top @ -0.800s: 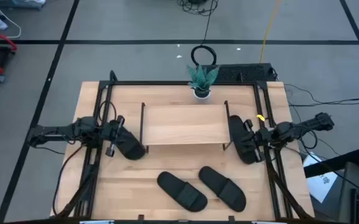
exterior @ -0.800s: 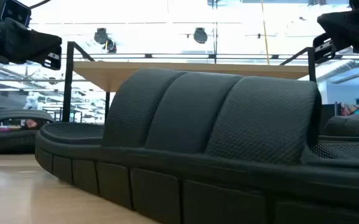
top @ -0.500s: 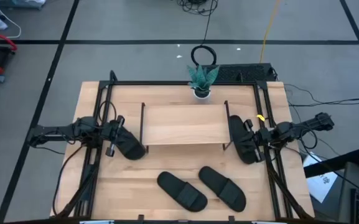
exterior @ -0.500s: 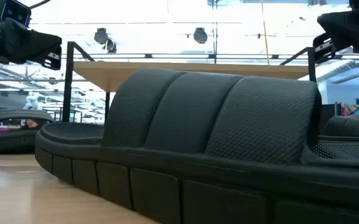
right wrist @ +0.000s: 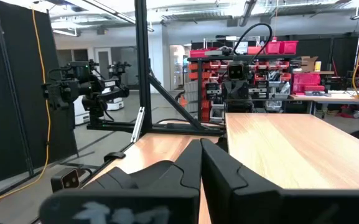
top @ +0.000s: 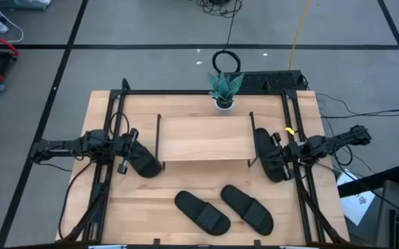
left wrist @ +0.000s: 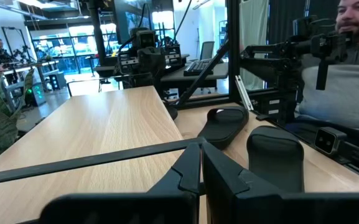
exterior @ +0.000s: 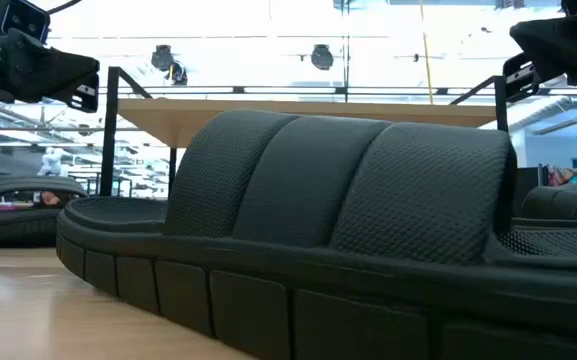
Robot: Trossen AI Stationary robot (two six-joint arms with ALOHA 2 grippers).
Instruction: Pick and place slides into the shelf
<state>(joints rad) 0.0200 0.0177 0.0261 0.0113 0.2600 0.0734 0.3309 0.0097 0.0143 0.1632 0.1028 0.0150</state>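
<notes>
The high view shows four black slides on the table. One slide (top: 146,164) lies by the shelf's left frame, one slide (top: 265,153) by its right frame, and two slides (top: 201,212) (top: 247,207) lie side by side near the front edge. The nearest slide (exterior: 318,230) fills the low view. The shelf (top: 202,138), a light board on black frames, stands mid-table. My left gripper (top: 135,146) (left wrist: 201,168) hangs shut above the left slide. My right gripper (top: 276,149) (right wrist: 201,165) hangs shut above the right slide (right wrist: 142,177). Both sit about level with the board (exterior: 308,105).
A small potted plant (top: 224,88) stands behind the shelf at the far edge. Black rails (top: 206,93) frame the table. A person (left wrist: 347,68) sits beyond the right arm. Bare tabletop lies between the shelf and the two front slides.
</notes>
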